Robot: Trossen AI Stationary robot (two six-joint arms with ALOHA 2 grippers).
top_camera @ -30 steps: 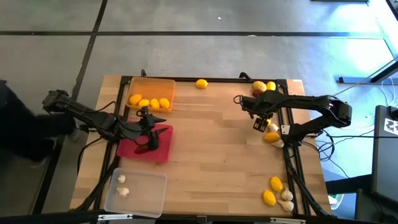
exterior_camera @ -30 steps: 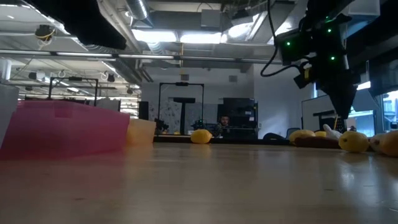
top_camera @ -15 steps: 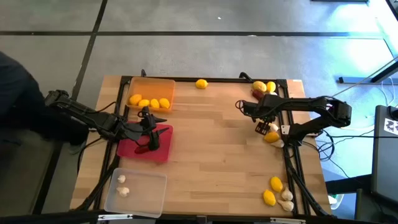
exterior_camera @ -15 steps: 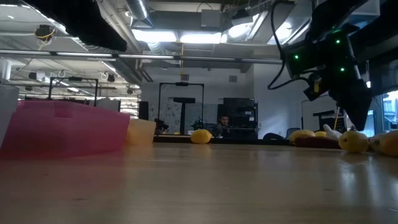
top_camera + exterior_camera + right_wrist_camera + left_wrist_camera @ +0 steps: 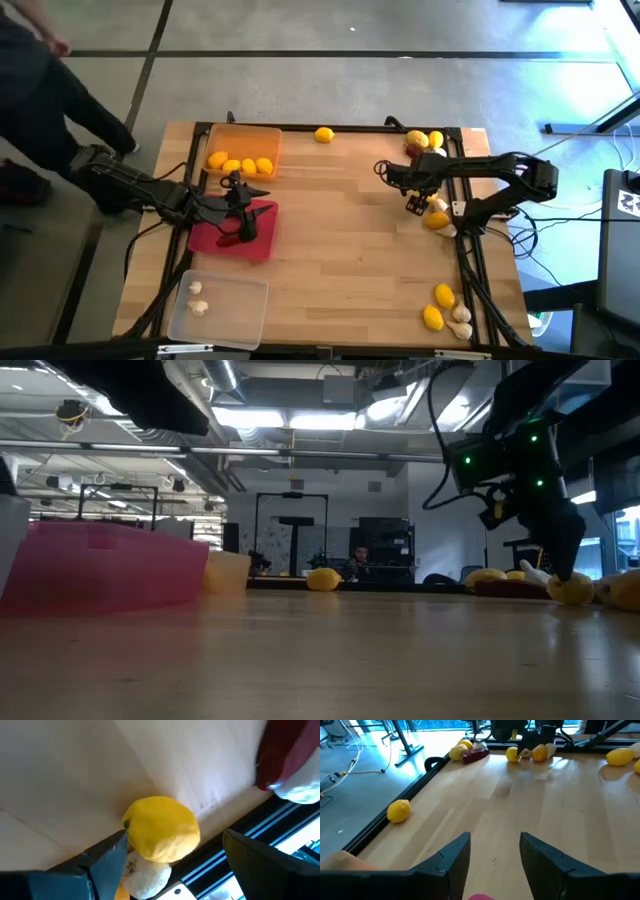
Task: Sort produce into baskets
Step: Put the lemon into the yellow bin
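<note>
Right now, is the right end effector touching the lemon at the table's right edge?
Apart. The right wrist view shows the right end effector open, its fingers straddling the lemon with table showing between the far finger and the fruit; nothing is gripped.

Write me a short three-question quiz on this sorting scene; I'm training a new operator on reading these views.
1. True or false: the orange basket holds four lemons.
2. Which basket does the left tool hover over? A) clear basket B) red basket C) orange basket
3. Fill in: the right tool is open, its fingers either side of a ____ at the table's right edge.

Key: 1 true; 2 B; 3 lemon, with a garlic bulb touching it.
</note>
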